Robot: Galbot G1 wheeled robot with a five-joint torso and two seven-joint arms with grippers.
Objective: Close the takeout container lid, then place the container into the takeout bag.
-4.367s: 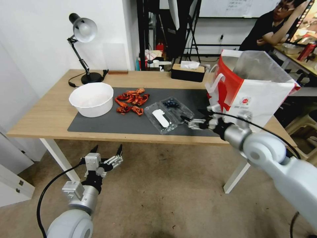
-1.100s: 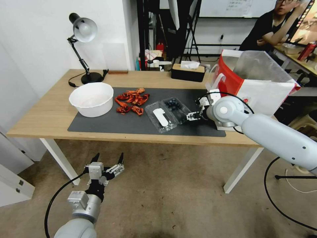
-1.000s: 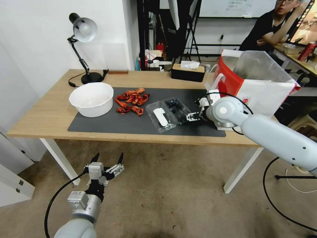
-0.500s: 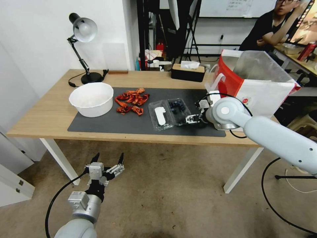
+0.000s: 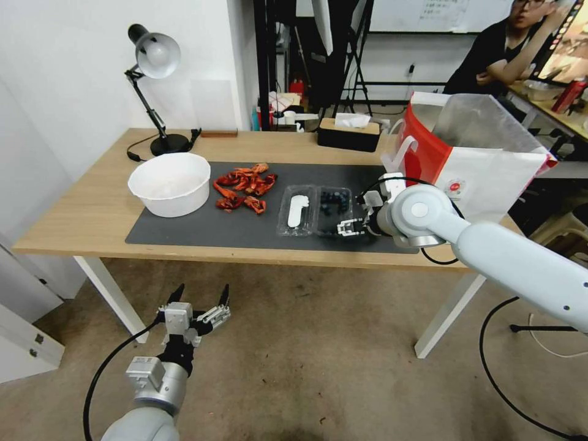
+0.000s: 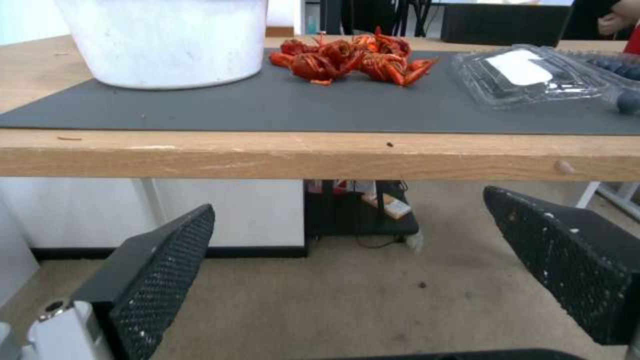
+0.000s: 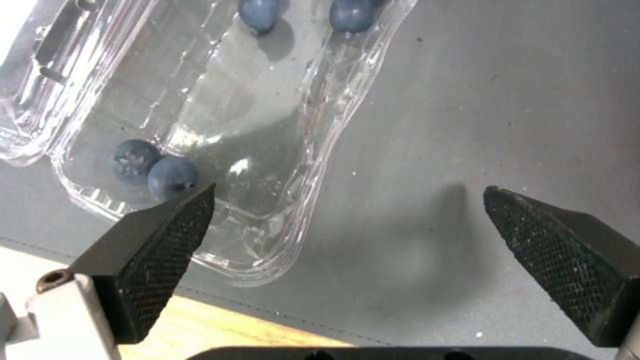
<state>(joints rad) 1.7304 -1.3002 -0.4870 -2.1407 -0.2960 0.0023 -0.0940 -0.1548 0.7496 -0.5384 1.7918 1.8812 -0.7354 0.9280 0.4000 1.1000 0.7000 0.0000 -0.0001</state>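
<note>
While the box has swung round on the mat, its lid stays open.
Left gripper hangs below the surface, fingers apart, as before. On the mat, the lid and the takeout container now lie side by side, no longer slanted. Right gripper has shifted to the box's near corner, fingers apart around its rim. Takeout bag stands farthest right.

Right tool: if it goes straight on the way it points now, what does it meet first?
Probably the container: the open right tool straddles its near corner, one finger over the berry half, the other over the bare mat. Depth is unclear; it may meet the mat.
</note>
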